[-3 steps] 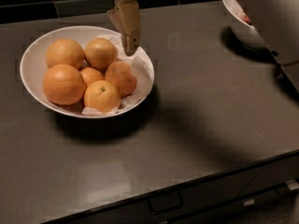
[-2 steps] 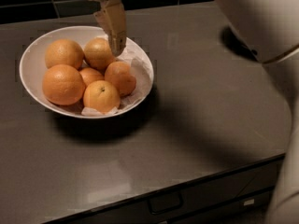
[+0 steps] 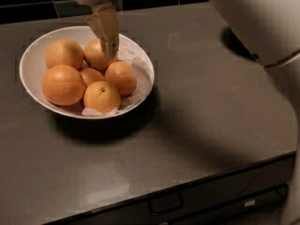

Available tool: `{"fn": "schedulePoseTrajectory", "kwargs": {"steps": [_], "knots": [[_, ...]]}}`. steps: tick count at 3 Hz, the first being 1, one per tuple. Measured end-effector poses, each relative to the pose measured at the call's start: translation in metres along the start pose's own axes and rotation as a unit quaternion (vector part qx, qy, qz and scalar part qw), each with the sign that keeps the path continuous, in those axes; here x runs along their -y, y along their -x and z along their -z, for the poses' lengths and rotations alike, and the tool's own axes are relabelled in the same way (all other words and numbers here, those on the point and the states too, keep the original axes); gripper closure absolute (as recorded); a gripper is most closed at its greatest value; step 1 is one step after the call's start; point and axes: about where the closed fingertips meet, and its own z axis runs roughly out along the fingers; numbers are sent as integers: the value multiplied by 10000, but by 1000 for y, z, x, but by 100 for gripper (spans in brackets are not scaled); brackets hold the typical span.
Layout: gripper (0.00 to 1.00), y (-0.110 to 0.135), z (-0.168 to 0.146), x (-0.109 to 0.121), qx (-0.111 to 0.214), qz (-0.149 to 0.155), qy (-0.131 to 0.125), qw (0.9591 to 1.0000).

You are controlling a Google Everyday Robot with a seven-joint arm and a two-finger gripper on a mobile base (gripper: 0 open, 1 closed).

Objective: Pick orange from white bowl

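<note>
Sitting untouched at 9 o'clock inside the white bowl (image 3: 29,64), the orange (image 3: 63,85) is the biggest of six and rests on the crumpled paper lining (image 3: 137,65). Not gripped, not lifted: task barely begun, by my read. End effector (image 3: 110,48) hangs at the bowl's 12 o'clock, low over the rear middle fruit (image 3: 95,56), apart from the target; spread wide open. Left to do: shift toward 9 o'clock, descend, grip, lift out. Other contents: paler fruit (image 3: 64,54) at 11 o'clock, small fruit (image 3: 91,74) at centre, right-hand fruit (image 3: 121,78) at 3 o'clock, stem-dotted fruit (image 3: 101,96) at 6 o'clock. Bowl sits toward 10 o'clock on the dark table (image 3: 211,116); robot body (image 3: 262,18) looms at 2 o'clock.
</note>
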Motion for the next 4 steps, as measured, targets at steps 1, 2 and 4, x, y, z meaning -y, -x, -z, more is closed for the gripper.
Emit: {"fn": "schedulePoseTrajectory", "kwargs": {"steps": [1, 2, 4], "knots": [[0, 8, -9, 2, 167, 65, 8, 9998], [0, 13, -20, 1, 383, 60, 11, 9992], [4, 22, -40, 2, 782, 96, 16, 9969]]}}
